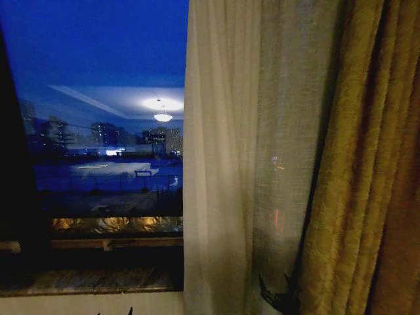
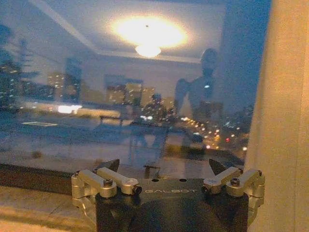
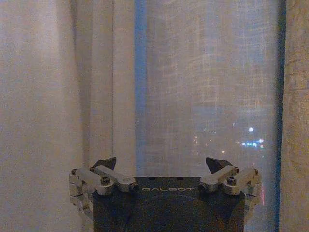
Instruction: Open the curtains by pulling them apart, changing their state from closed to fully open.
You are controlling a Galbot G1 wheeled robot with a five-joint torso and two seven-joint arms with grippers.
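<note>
A sheer cream curtain (image 1: 236, 164) hangs in pleats right of the bare window glass (image 1: 98, 131), with its free edge near the picture's middle. My right gripper (image 3: 161, 164) is open and faces this see-through fabric (image 3: 203, 87) closely, with nothing between its fingers. In the head view its dark fingers (image 1: 279, 300) show low down, where the sheer panel meets the drape. My left gripper (image 2: 164, 166) is open and empty in front of the glass. The curtain's edge (image 2: 287, 121) runs along one side of that view.
A thick golden-brown drape (image 1: 361, 170) hangs at the far right, beside the sheer panel. A stone window sill (image 1: 92, 281) runs below the glass, over a pale wall. The glass reflects a ceiling lamp (image 1: 163, 117) and shows the night city.
</note>
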